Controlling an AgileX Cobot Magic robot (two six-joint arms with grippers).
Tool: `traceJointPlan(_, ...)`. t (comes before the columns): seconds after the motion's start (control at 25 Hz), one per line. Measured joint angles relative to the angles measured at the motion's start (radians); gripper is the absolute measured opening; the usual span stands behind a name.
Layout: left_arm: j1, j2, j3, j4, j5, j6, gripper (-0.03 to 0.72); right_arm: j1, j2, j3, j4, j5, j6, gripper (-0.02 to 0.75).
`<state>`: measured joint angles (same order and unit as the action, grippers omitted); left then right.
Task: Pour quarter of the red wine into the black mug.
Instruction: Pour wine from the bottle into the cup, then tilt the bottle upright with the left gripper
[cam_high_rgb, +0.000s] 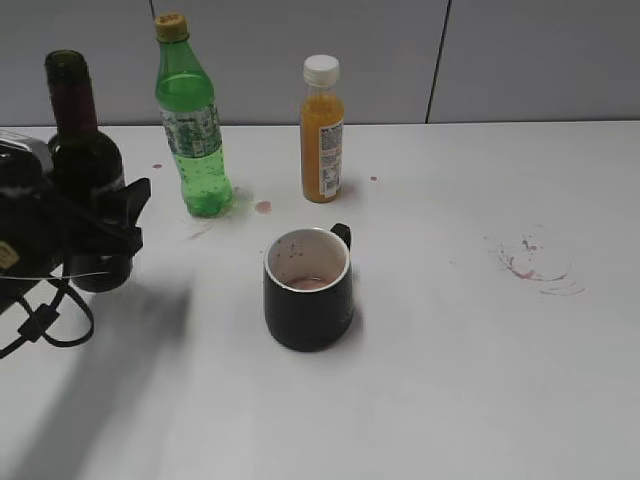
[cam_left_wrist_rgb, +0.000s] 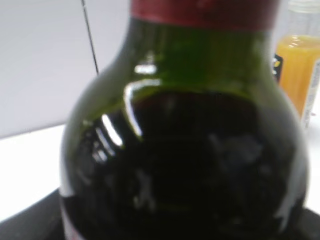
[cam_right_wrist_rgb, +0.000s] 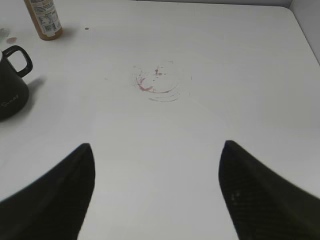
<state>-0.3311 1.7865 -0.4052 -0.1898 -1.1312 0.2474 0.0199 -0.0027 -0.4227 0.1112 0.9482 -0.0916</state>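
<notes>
1. Red wine (cam_left_wrist_rgb: 200, 165) sat in its upright bottle (cam_high_rgb: 85, 150), clamped by the left gripper (cam_high_rgb: 100, 235) around the lower body.
2. Right of that gripper stood the black mug (cam_high_rgb: 307, 295) (a little reddish liquid at its bottom), apart from it.
3. Right gripper (cam_right_wrist_rgb: 157, 195) hung spread wide above the table (cam_right_wrist_rgb: 200, 140), the mug off to its far left.

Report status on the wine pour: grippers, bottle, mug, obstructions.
Left gripper clamped on the wine bottle, upright. Right gripper open, empty. Mug upright at centre, reddish residue inside. Nothing between bottle and mug.
</notes>
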Motion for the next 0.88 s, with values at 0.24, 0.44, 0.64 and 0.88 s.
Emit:
traceJointPlan(0.24,-0.149,-0.015,0.000,-0.136,-0.001,0.177,0.557,0.000,0.000,0.000,0.000,0.000,0.000,0.585)
traceJointPlan(0.44,-0.267,-0.015,0.000,-0.300,0.004,0.333,0.557,0.000,0.000,0.000,0.000,0.000,0.000,0.585)
traceJointPlan(0.64,-0.303,-0.015,0.000,-0.376,0.005,0.450,0.556,0.000,0.000,0.000,0.000,0.000,0.000,0.585)
traceJointPlan(0.88,-0.304,-0.015,0.000,-0.518,0.005,0.527,0.556,0.000,0.000,0.000,0.000,0.000,0.000,0.585)
